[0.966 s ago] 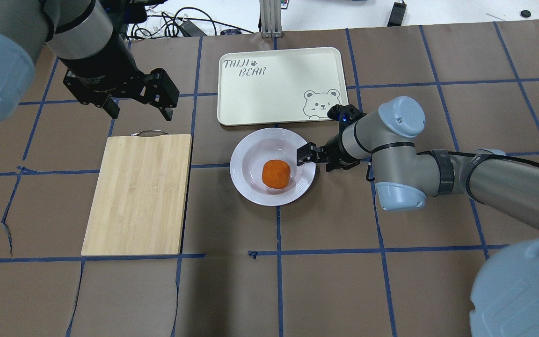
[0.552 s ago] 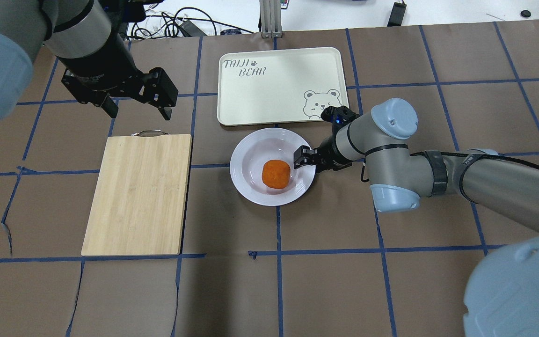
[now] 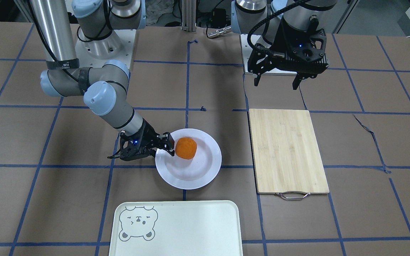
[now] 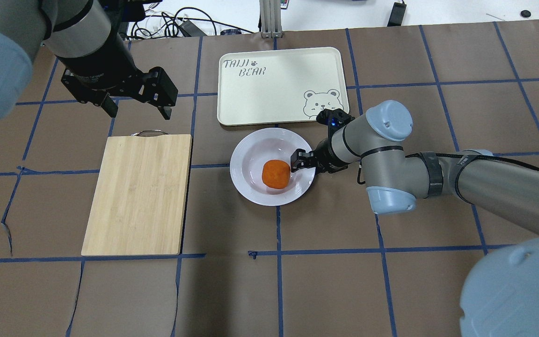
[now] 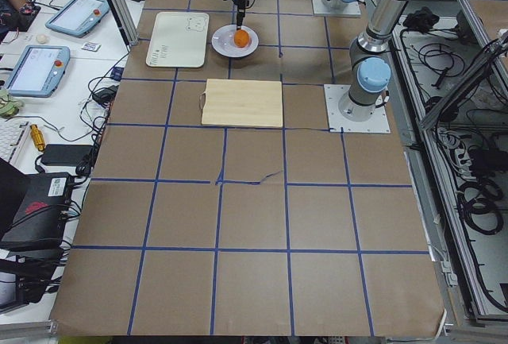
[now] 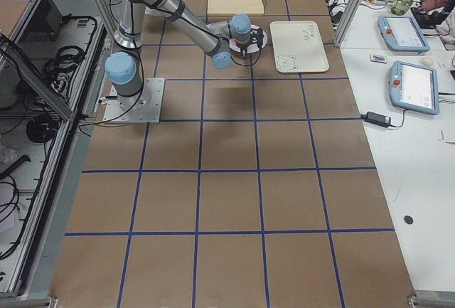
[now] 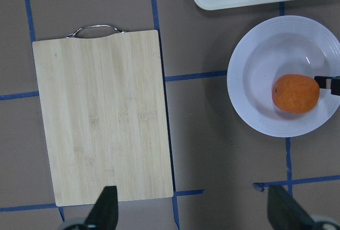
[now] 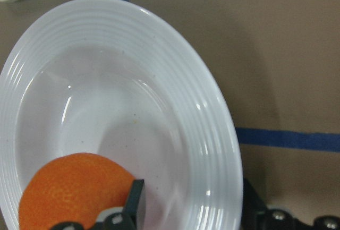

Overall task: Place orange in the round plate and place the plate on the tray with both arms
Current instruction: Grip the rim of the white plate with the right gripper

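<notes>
Left of centre you have the cutting board (image 4: 138,194). Tray (image 4: 274,84) lies at the far edge with nothing on it. Round plate (image 4: 251,159) sits on the table just beside the tray. Left gripper (image 4: 139,113) hovers past the board's handle, jaws spread, holding nothing. Right gripper (image 4: 296,162) straddles the plate's rim, jaws apart, not clamped. Orange (image 4: 276,173) sits in the plate, right beside the inner finger.
</notes>
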Robot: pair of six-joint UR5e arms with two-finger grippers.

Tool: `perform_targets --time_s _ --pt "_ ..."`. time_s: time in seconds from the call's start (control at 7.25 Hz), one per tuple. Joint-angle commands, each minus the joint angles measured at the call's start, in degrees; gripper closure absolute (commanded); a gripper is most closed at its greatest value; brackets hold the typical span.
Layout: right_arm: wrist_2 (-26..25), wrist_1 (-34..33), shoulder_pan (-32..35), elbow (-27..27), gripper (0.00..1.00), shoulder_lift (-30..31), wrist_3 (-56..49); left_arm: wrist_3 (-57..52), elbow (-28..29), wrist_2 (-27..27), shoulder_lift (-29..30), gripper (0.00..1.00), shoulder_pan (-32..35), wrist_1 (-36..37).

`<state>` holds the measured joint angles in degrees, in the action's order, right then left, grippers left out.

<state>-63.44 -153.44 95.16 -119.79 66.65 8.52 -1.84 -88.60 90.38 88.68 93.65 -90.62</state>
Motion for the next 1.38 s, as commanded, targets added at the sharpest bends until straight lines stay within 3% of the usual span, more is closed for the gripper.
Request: perform_targets --time_s 0.0,0.14,0.69,1.1,1.24 --pt "-0.1 0.2 0.0 0.0 0.48 -0.2 0.0 0.0 0.0 0.1 0.0 0.00 0.0 0.0" --pt "0.0 0.3 0.0 0.0 0.67 -0.2 0.1 0.0 0.0 0.1 0.0 0.00 0.0 0.0" --pt "-0.5 1.5 -0.1 1.7 0.92 0.5 5.0 0.0 0.1 0.1 0.0 0.00 0.0 0.0" --pt "0.1 1.9 -0.8 2.9 0.94 1.4 10.8 0.0 0.2 0.1 0.0 0.00 0.0 0.0" --pt "2.5 2.3 -1.3 3.7 0.94 1.7 12.0 0.0 0.2 0.2 0.0 0.00 0.0 0.0"
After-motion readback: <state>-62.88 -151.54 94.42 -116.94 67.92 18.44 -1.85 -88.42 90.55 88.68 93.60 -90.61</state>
